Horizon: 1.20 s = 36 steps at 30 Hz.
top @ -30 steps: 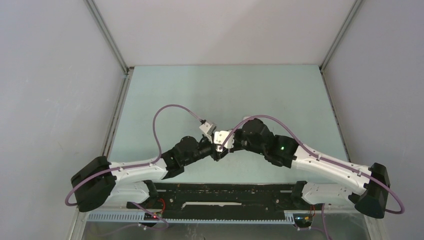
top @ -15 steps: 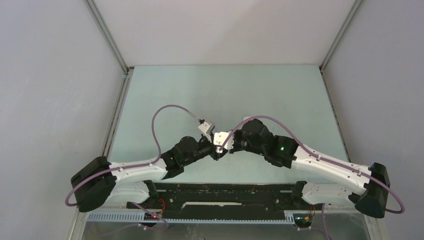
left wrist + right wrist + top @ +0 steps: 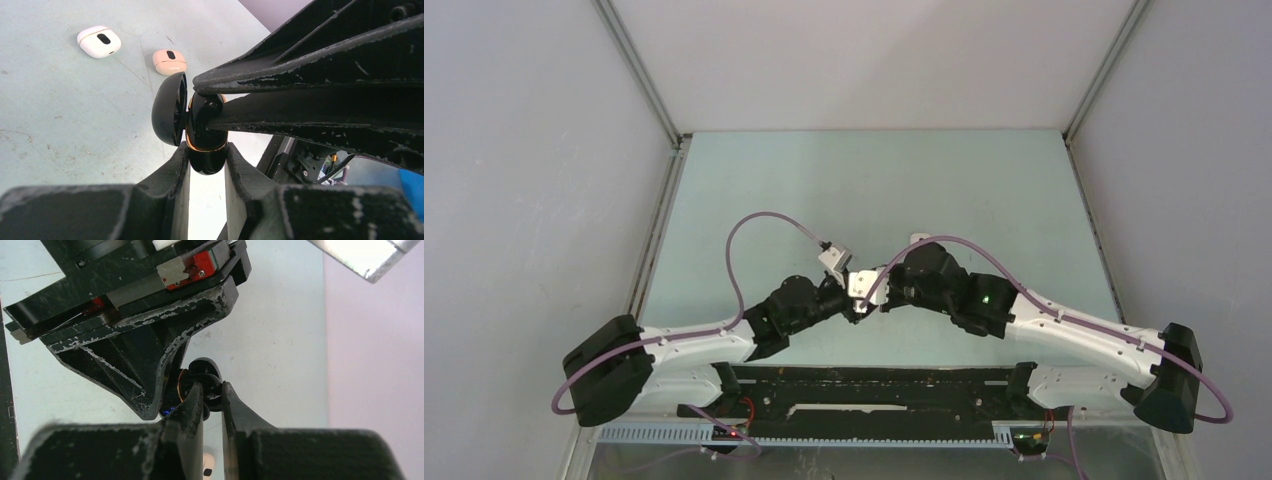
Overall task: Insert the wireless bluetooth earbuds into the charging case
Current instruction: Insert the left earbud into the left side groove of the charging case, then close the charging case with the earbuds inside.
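Two arms are seen meeting wrist to wrist over the near middle of the pale green surface (image 3: 874, 180).

Left gripper (image 3: 206, 151): jaws are pressed on the lower body of a black charging case (image 3: 207, 161), which is held off the surface. A gold rim is noted around its mouth. The lid (image 3: 169, 107) is swung open to the side.

Right gripper (image 3: 211, 390): jaws are drawn close together. A small glossy black earbud (image 3: 205, 107) appears to be pinched between them, right at the mouth of the case. How deep it sits cannot be told, since the fingers hide the seat.

Two more cases are seen lying on the surface in the left wrist view, one white (image 3: 99, 41), one beige (image 3: 169, 61). They are near each other but not touching. The beige one lies just beyond the open lid.
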Motion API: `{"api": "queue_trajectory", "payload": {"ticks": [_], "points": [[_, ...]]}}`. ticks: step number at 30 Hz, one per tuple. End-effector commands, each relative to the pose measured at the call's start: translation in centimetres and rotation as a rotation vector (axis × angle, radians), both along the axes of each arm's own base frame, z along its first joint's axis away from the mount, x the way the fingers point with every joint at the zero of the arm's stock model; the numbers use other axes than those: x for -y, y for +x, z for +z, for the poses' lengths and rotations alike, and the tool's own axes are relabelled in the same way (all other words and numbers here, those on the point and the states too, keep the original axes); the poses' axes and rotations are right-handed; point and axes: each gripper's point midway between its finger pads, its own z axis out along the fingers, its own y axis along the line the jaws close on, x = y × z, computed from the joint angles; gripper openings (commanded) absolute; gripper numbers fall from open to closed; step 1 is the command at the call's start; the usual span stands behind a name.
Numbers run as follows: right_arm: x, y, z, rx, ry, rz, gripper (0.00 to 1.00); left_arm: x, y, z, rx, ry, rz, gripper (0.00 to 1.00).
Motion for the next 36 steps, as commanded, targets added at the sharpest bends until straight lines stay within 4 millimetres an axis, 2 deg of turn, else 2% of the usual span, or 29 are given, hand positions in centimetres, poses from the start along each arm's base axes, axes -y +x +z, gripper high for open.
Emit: {"api": "queue_trajectory", "payload": {"ticks": [1,8,14,17,20,23,26,30,32,36], "points": [[-0.3,-1.7,-0.5,-0.034,-0.015,0.079,0.17,-0.4,0.8,2.6,0.093,-0.057,0.032,0.0],[-0.5,-2.3,-0.9,-0.056,-0.025,0.11,0.24,-0.4,0.7,2.5,0.109,-0.048,0.023,0.0],[-0.4,-2.3,-0.7,-0.05,-0.021,0.115,0.41,-0.4,0.4,2.3,0.142,-0.034,0.0,0.0],[0.1,-2.4,0.0,-0.052,-0.008,0.137,0.54,-0.7,0.3,2.2,0.183,-0.024,-0.009,0.0],[1.0,-3.2,0.4,-0.109,-0.011,0.177,0.62,-0.9,0.3,2.0,0.217,-0.004,-0.016,0.0],[2.0,-4.0,1.2,-0.169,-0.005,0.208,0.68,-0.9,0.2,1.9,0.25,0.012,-0.032,0.0],[3.2,-4.2,3.0,-0.247,0.064,0.219,0.71,-1.0,-0.1,1.6,0.296,0.023,-0.055,0.0],[4.6,-3.5,4.8,-0.305,0.165,0.19,0.75,-0.8,-1.5,1.2,0.386,0.026,-0.146,0.0],[5.3,-3.3,4.8,-0.366,0.201,0.177,0.75,-0.8,-2.6,0.3,0.441,0.039,-0.212,0.0],[5.7,-4.9,3.8,-0.591,0.274,0.277,0.79,-0.5,-4.4,-2.0,0.502,0.07,-0.33,0.01]]}}
